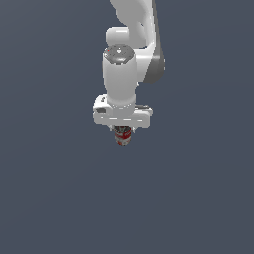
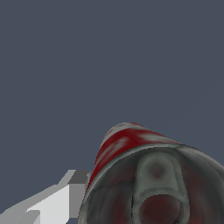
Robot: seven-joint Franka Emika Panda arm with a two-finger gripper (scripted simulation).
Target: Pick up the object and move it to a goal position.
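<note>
- Exterior view: white Panda arm [image 1: 130, 44] is reaching straight down; gripper [image 1: 122, 130] is sitting directly over a small can [image 1: 123, 136], red-and-white label showing just beneath the white hand.
- Can is appearing upright under the hand, narrower than the hand body; most of it is showing, the top being partly hidden by the gripper.
- Surface is rendering as plain dark blue-grey; whether the can is resting on it or hanging clear is not readable, no shadow or edge to judge by.
- Wrist view: can is filling the near field, dark grey metal top and pull-tab facing the camera, red label running away behind. One pale finger [image 2: 52, 203] is lying close beside the can's wall.
- Fingers are seemingly pinching the can, judged from that contact; the opposite finger is out of frame, so the grip is likely, not certain.
- No goal marker is visible in either view.
- Advice for the carry: keeping the squeeze steady, moving smoothly, holding the wrist vertical so the smooth cylinder is not slipping or tilting.
</note>
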